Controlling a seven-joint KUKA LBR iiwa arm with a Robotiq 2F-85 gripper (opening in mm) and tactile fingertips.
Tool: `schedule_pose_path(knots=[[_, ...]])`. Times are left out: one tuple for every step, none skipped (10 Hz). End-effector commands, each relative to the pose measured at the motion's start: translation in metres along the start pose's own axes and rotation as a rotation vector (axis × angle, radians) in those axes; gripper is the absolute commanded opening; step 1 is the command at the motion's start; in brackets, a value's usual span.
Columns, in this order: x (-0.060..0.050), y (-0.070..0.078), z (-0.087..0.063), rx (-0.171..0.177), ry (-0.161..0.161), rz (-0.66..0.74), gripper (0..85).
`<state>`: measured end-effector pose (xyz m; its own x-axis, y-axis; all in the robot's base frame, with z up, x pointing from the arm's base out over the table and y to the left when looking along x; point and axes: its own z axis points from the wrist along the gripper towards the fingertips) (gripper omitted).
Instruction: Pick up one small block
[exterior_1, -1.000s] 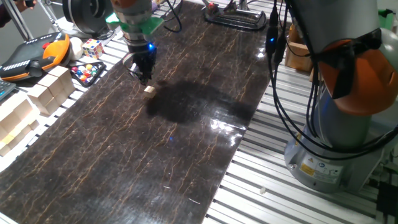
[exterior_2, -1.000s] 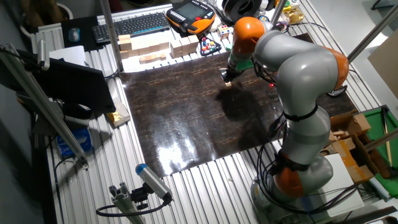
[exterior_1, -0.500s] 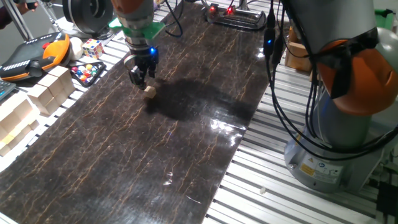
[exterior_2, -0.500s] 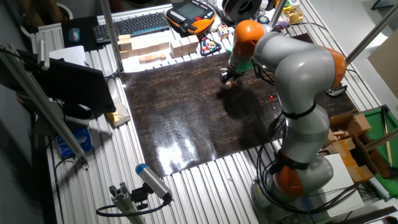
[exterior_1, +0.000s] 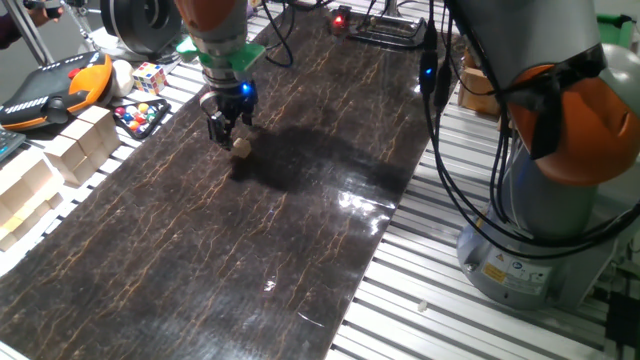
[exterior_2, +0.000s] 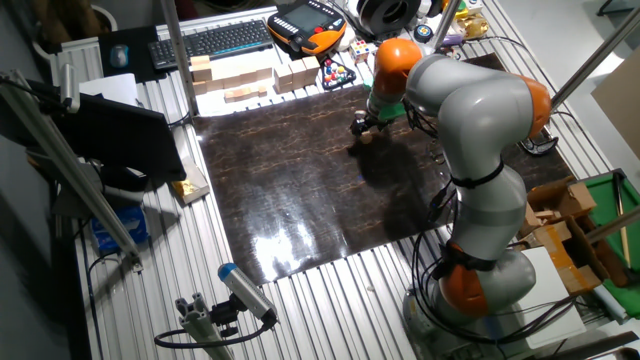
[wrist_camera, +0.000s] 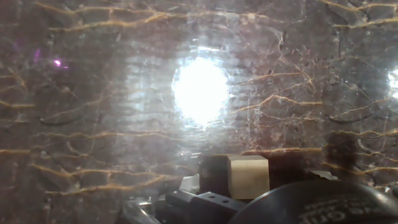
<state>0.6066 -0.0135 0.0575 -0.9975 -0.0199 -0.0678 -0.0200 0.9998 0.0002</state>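
Note:
The small block (exterior_1: 241, 148) is a tiny pale cream cube lying on the dark marbled mat (exterior_1: 230, 260). It also shows in the other fixed view (exterior_2: 367, 138) and at the bottom of the hand view (wrist_camera: 249, 177). My gripper (exterior_1: 226, 128) hangs low over the mat just left of the block, fingers a little apart and holding nothing. In the other fixed view the gripper (exterior_2: 360, 127) is right beside the block. In the hand view a dark finger (wrist_camera: 212, 175) stands against the block's left side. A lamp glare covers the middle of the mat there.
Large pale wooden blocks (exterior_1: 85, 145) line the mat's left edge, also seen in the other fixed view (exterior_2: 235, 78). Near them are a multicoloured puzzle cube (exterior_1: 149, 76), a tray of coloured balls (exterior_1: 140, 115) and an orange teach pendant (exterior_1: 60, 85). My arm's base (exterior_1: 560, 200) stands right.
The gripper's fingers have spread apart and shifted slightly left beside the block. The block has stayed where it was on the mat.

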Motion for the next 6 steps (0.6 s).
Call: schedule_pose_path(knots=[[0.000, 0.001, 0.004, 0.000, 0.000, 0.000, 84.7], [0.001, 0.004, 0.010, 0.000, -0.005, 0.003, 83.7], [0.003, 0.007, 0.014, 0.001, -0.006, 0.007, 83.3], [0.004, 0.010, 0.018, 0.001, -0.006, 0.009, 82.3], [0.006, 0.011, 0.020, 0.000, -0.008, 0.009, 81.7], [0.007, 0.010, 0.021, 0.000, -0.008, 0.009, 81.3]])
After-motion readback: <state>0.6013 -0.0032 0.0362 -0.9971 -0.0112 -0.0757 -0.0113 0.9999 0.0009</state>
